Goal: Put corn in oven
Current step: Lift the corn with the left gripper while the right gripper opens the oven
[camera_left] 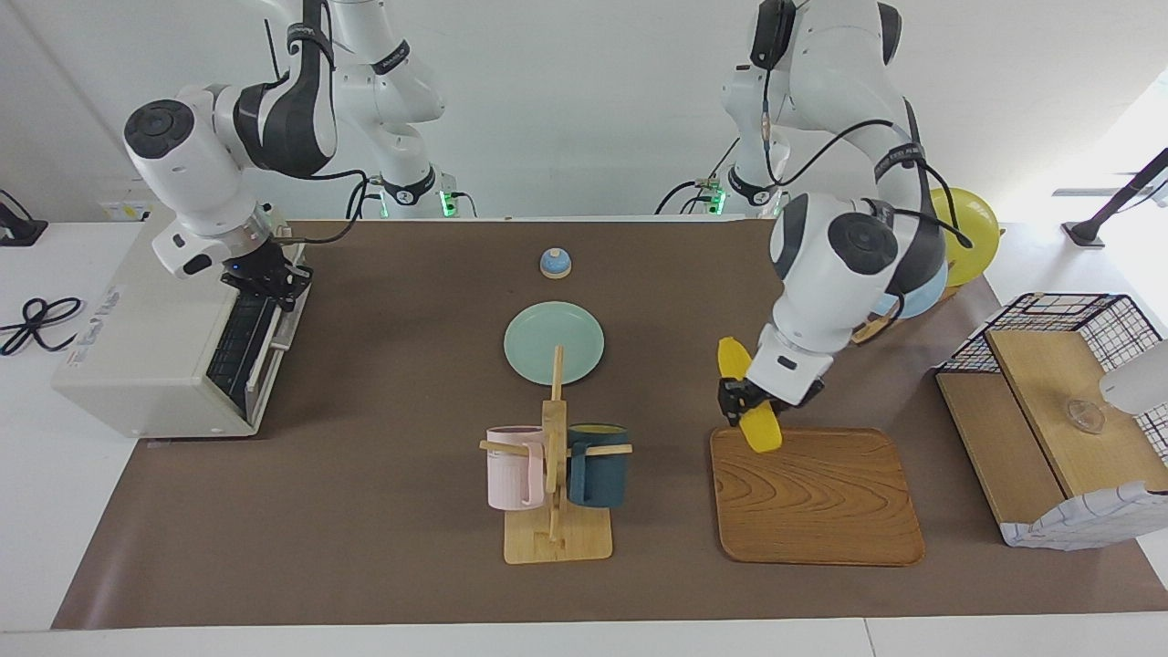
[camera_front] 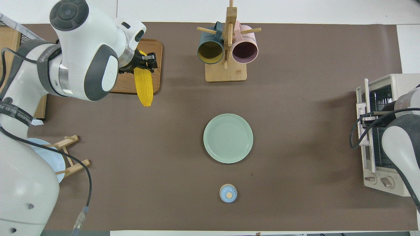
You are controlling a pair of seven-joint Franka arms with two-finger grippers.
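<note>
Above the wooden tray's (camera_left: pixel 821 511) edge, the corn (camera_left: pixel 746 406) is pinched by the left gripper (camera_left: pixel 737 402) and should be kept level toward the oven (camera_left: pixel 155 356), whose door handle (camera_left: pixel 281 310) is clamped by the right gripper (camera_left: pixel 274 283).

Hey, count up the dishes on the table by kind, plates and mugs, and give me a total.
Plates: 3, mint green round plate, pale blue plate, yellow plate, the last two on a wooden rack.
Mugs: 2, pink mug, dark teal mug.
Total: 5
</note>
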